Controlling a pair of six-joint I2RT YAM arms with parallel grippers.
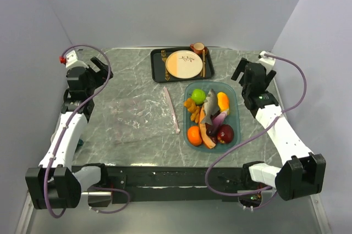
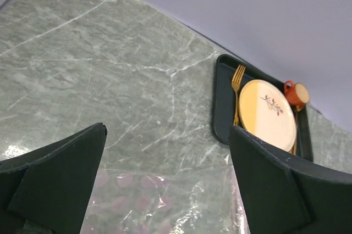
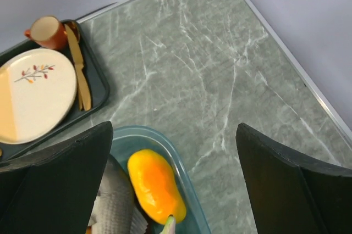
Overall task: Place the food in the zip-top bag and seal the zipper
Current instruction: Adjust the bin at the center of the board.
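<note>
The food lies heaped in a teal tray [image 1: 235,107]: a green apple [image 1: 198,96], grey fish [image 1: 209,107], orange [image 1: 194,134], red apple [image 1: 225,133], purple eggplant [image 1: 219,120] and an orange-yellow piece [image 1: 223,101]. The clear zip-top bag [image 1: 137,116] lies flat left of the tray, its pink zipper [image 1: 171,109] facing the tray. My left gripper [image 1: 103,69] hovers open at the far left, beyond the bag's [image 2: 165,201] far left corner. My right gripper [image 1: 246,73] hovers open beyond the tray's far right corner. Neither holds anything.
A black tray [image 1: 157,61] at the back centre carries a cream-and-orange plate [image 1: 183,64], a gold fork [image 1: 164,58], a knife [image 1: 203,61] and an orange cup [image 1: 197,48]. Grey walls close in the table on the left, right and back.
</note>
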